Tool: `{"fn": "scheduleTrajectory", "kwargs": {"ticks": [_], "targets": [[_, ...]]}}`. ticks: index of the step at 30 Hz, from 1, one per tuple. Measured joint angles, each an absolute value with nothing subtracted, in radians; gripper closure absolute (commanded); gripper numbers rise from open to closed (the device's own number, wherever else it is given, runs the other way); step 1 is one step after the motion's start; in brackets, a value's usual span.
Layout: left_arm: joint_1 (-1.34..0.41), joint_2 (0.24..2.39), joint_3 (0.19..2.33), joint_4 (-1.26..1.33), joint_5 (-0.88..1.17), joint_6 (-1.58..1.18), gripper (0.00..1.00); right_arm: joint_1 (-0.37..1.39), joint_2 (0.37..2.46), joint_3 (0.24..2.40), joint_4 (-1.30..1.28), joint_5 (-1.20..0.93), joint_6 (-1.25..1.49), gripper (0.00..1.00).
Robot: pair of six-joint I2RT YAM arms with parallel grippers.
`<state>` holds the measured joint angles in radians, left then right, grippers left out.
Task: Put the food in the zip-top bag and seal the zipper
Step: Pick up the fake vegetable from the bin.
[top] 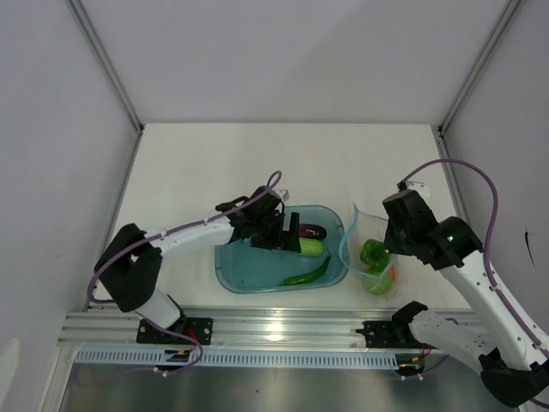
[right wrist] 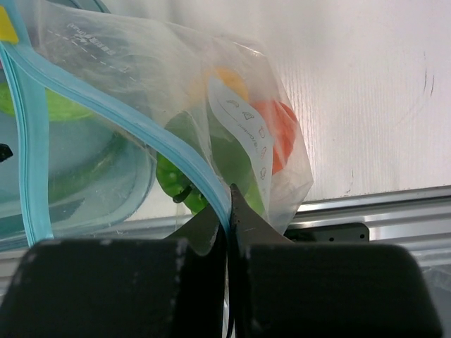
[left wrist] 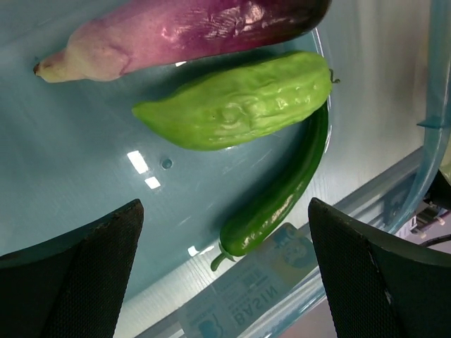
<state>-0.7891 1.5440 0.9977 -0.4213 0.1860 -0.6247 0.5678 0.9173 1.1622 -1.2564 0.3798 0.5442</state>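
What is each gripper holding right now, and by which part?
Right gripper pinches the zip-top bag by its teal zipper strip; left gripper is open, holding nothing.

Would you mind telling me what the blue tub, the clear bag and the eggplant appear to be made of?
The blue tub: likely rigid translucent plastic, glossy; lamp reflections sit sharp on its floor.
The zip-top bag: thin clear plastic film, creased and slack, contents showing through.
The eggplant: probably moulded plastic or rubber, shiny highlights on wrinkled skin.
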Motion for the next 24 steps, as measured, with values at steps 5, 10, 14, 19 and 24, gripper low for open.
{"fn": "scheduleTrajectory", "kwargs": {"ticks": [5, 10, 14, 19, 24], "targets": [[-0.789, 1.584, 1.031, -0.415, 0.17, -0.617, 0.01, 0.567, 0.906, 1.145, -1.242, 0.382, 0.547, 1.0], [-0.789, 1.613, 1.047, -0.35, 0.19, -0.579, 0.0, 0.567, 0.886, 1.143, -1.241, 0.385, 0.549, 1.0], [-0.789, 1.615, 1.047, -0.283, 0.222, -0.517, 0.01, 0.567, 0.883, 1.143, -1.241, 0.385, 0.549, 1.0], [-0.789, 1.625, 1.049, -0.217, 0.241, -0.421, 0.01, 0.567, 0.876, 1.143, -1.241, 0.385, 0.549, 1.0], [-0.789, 1.712, 1.102, -0.216, 0.268, -0.373, 0.01, 0.567, 0.876, 1.143, -1.241, 0.383, 0.55, 1.0]]}}
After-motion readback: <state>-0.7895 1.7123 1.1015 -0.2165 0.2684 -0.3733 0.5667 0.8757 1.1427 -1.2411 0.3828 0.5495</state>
